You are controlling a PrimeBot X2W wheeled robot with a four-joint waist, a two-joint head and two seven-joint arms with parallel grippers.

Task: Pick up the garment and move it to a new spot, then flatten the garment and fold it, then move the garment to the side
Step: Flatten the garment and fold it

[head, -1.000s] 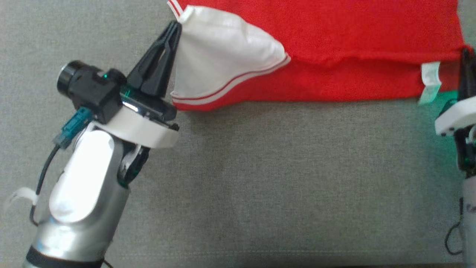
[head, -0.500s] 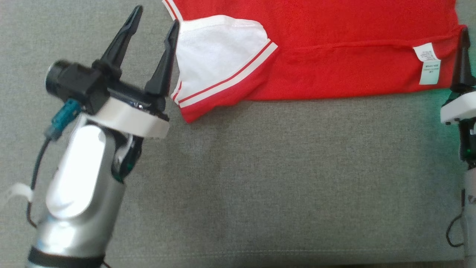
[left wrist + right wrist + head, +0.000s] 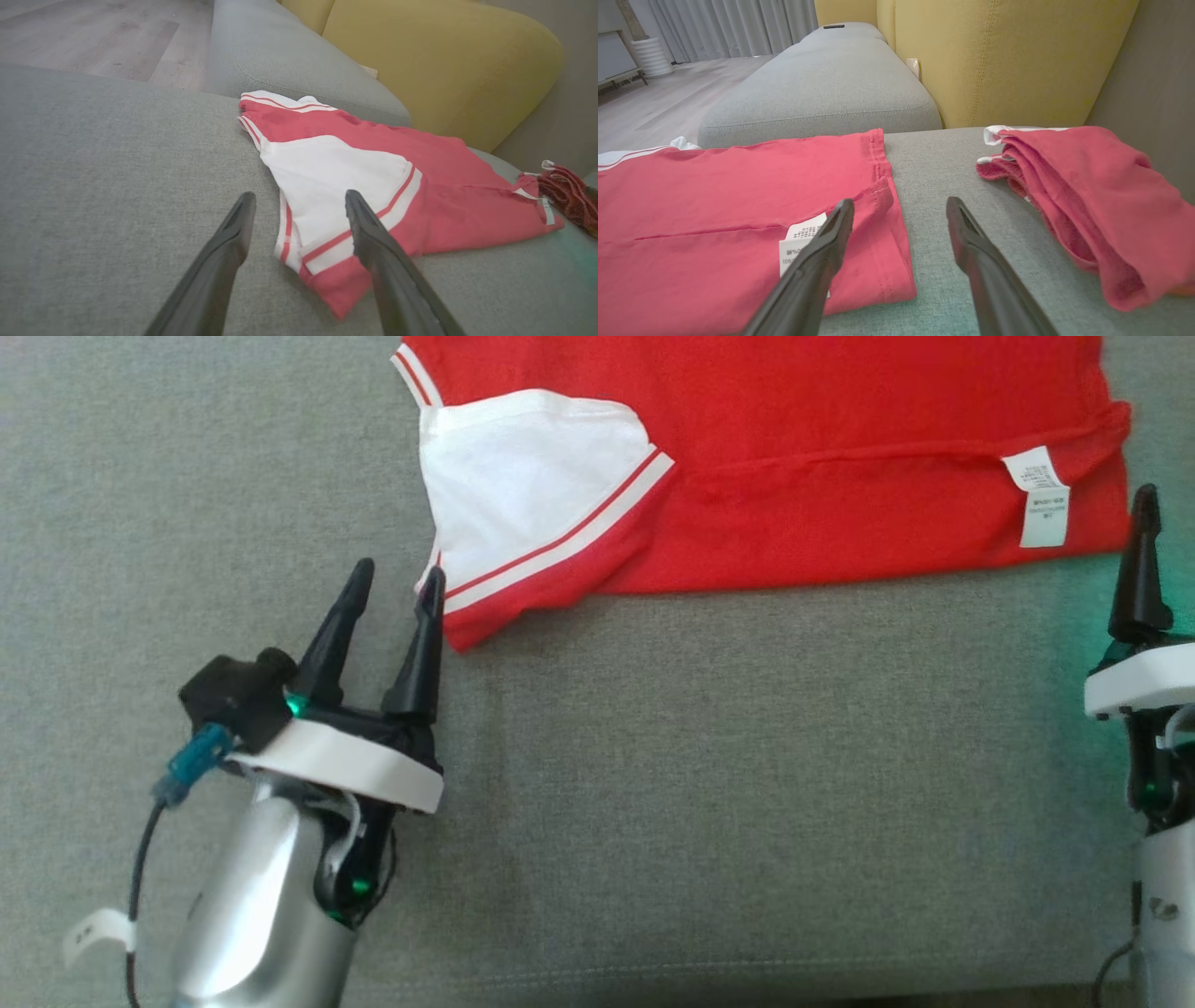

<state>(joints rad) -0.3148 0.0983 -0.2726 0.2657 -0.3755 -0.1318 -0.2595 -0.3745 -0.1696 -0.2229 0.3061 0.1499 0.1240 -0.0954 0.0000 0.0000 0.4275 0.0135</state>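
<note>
Red T-shirt point(image 3: 840, 448) lies flat, partly folded, on grey sofa cushion point(image 3: 747, 784), at far side of head view. Left gripper point(image 3: 400, 571) spread, empty, just beside white sleeve point(image 3: 523, 476). Right gripper point(image 3: 900, 203) spread, empty, near care label point(image 3: 1036, 499). Fabric looks light, limp, likely sags where unsupported, so pinch both near corners, through all layers

Soft, even daylight lit every view, shadows faint. In the head view a green glow tinted the sofa point(image 3: 1055, 616) at the right edge; the silver forearm point(image 3: 252, 915) at lower left showed glare. Wrist views were paler, the left pincer point(image 3: 299, 195) and right pincer point(image 3: 896, 201) blurred toward the bottom edge.
</note>
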